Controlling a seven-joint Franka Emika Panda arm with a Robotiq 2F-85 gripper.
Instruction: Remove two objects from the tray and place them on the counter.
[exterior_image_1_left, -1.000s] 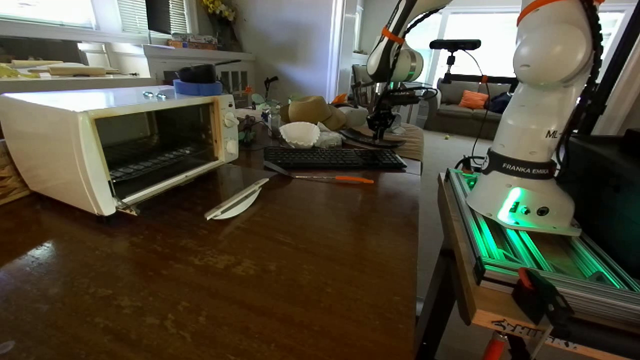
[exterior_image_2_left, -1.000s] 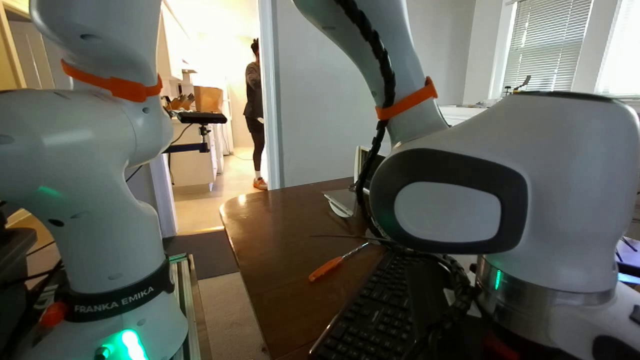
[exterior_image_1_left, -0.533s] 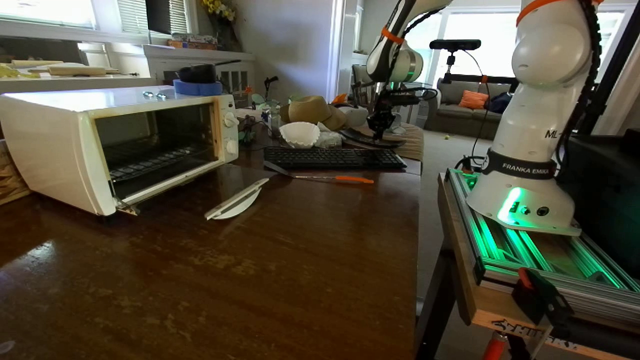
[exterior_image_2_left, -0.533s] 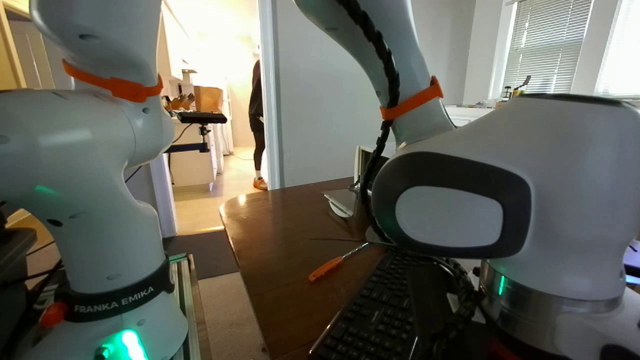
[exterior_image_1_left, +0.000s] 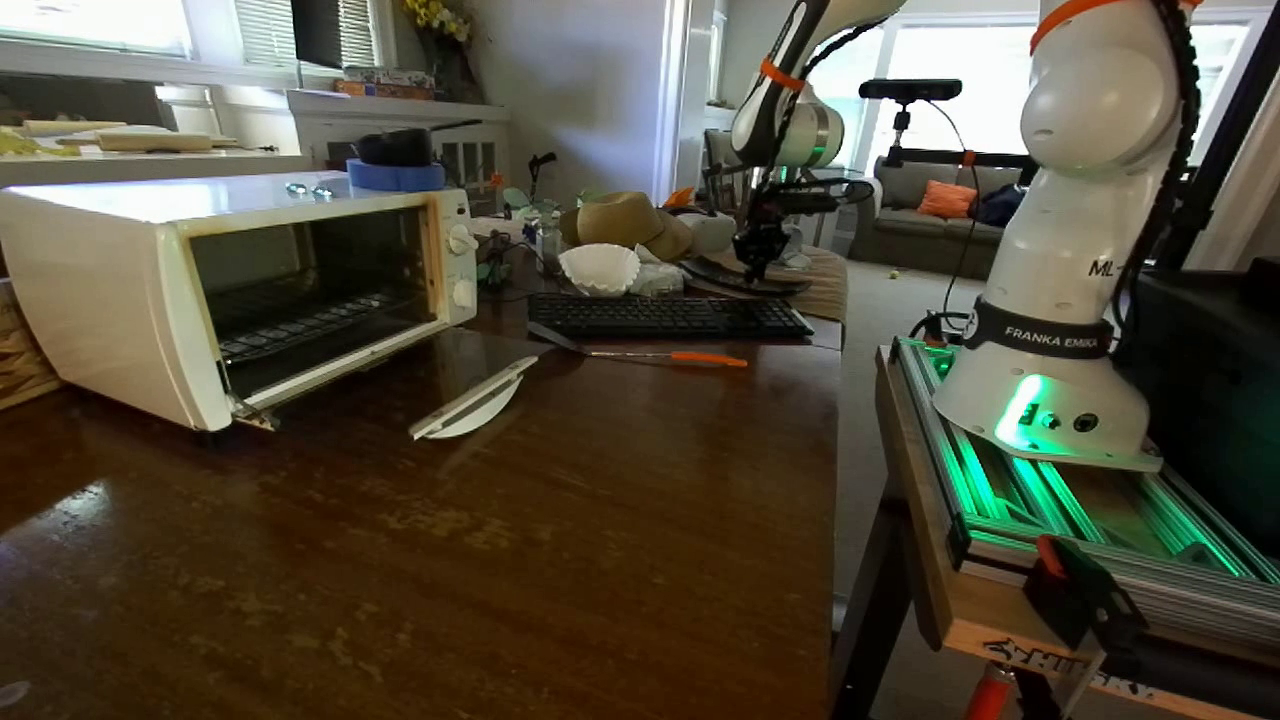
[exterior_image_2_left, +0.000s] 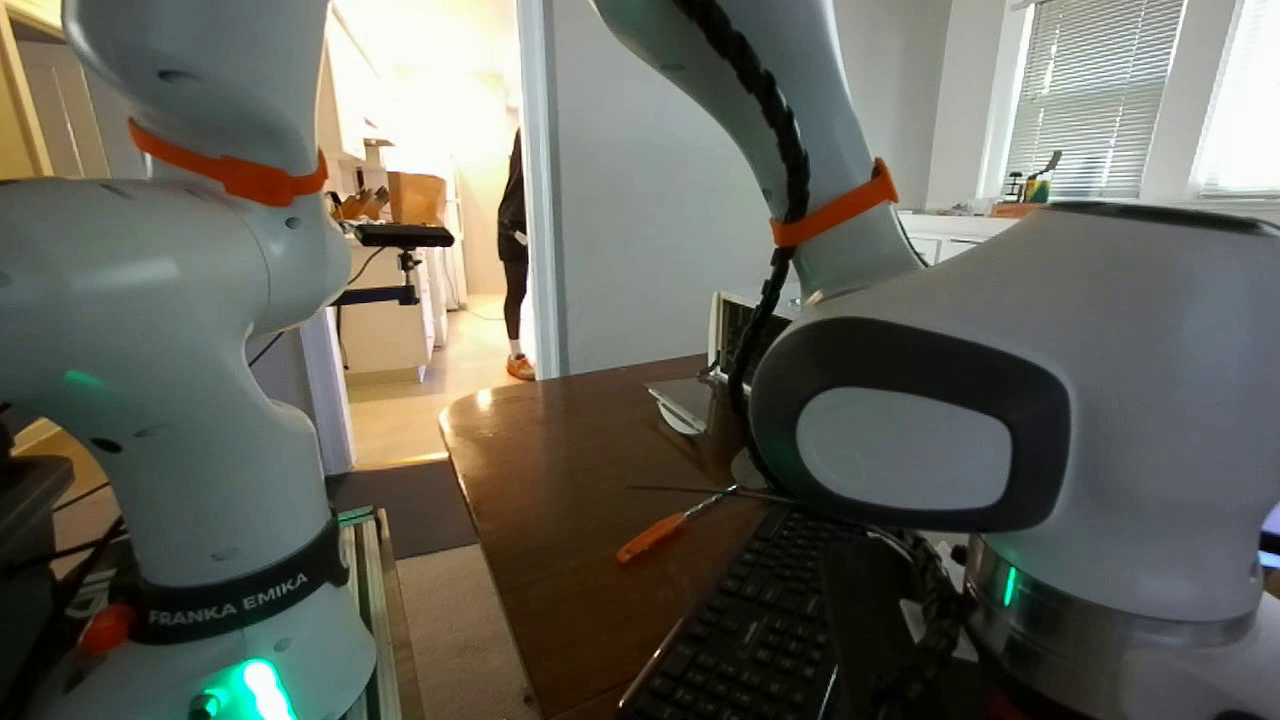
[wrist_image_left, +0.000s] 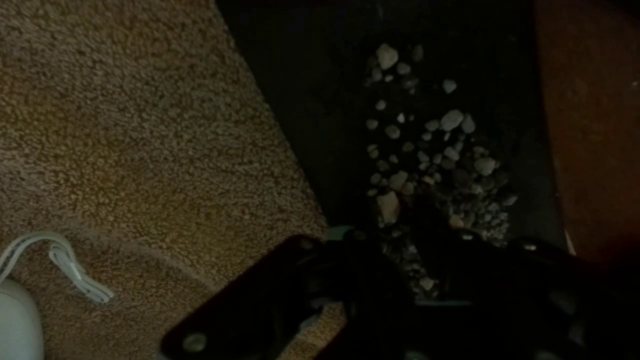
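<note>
In an exterior view I see a grey sofa with an orange cushion, a white-bright window behind it and pale carpet before it; a lavender-tinted wall rises farther left. In an exterior view I see a grey wall, 2 bright windows with slatted blinds at the right, and a pale door frame opening onto a yellow-lit room, with a dark mat before it.
</note>
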